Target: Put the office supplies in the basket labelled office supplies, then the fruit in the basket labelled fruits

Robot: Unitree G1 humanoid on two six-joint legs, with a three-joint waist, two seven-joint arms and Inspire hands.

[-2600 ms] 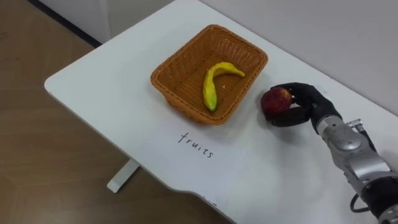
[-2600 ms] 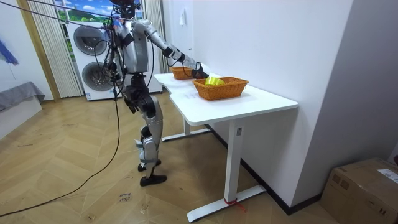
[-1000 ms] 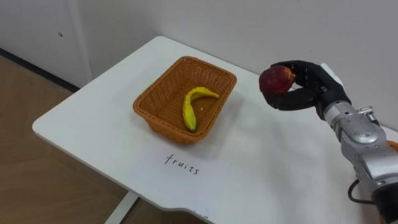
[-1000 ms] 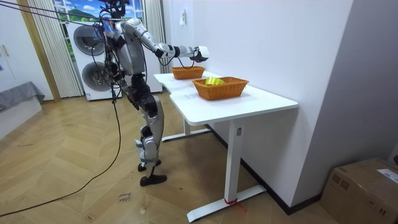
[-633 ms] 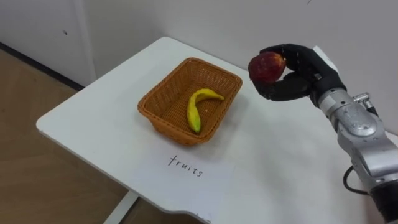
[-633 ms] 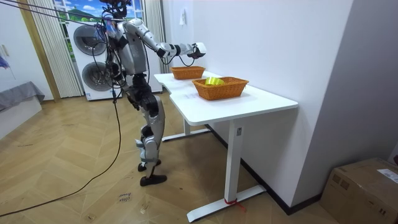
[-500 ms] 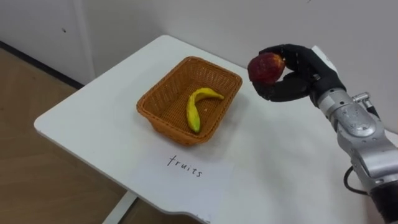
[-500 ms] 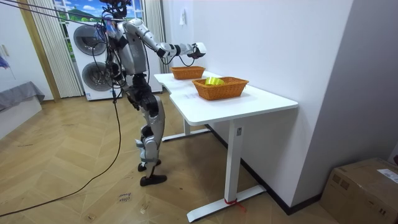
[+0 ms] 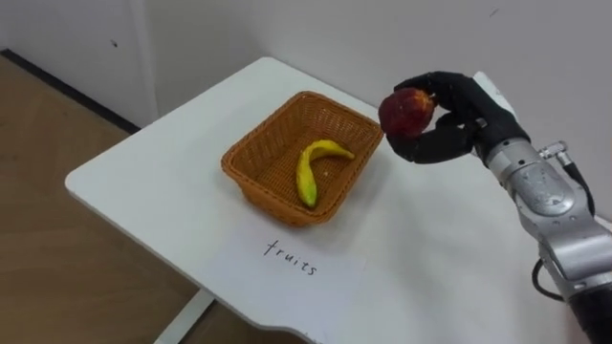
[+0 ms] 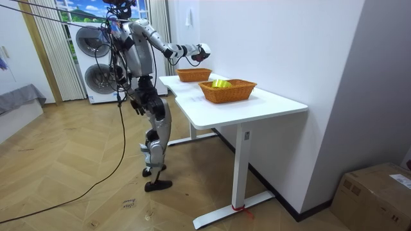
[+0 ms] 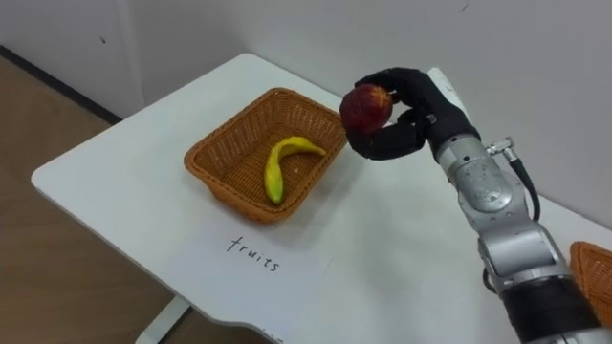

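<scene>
**1 fruit sorted, 1 in hand**

The banana is already laid in the fruit basket. This basket stands towards the left end of the table, with a handwritten paper label on its near side. The apple is held in the air beside the basket's far right corner, above the table and not yet over the basket. It is clasped by the right hand, whose fingers are curled round it from the right and below.

The drop into the basket is judged to be the 1 step left for the fruit (a short carry leftward is needed first). A second basket is cut off at the near right edge, and its contents are hidden. How much of the office-supply sorting remains therefore cannot be judged.

Counted: 1 apple, 1 banana, 2 baskets, 1 label.
</scene>
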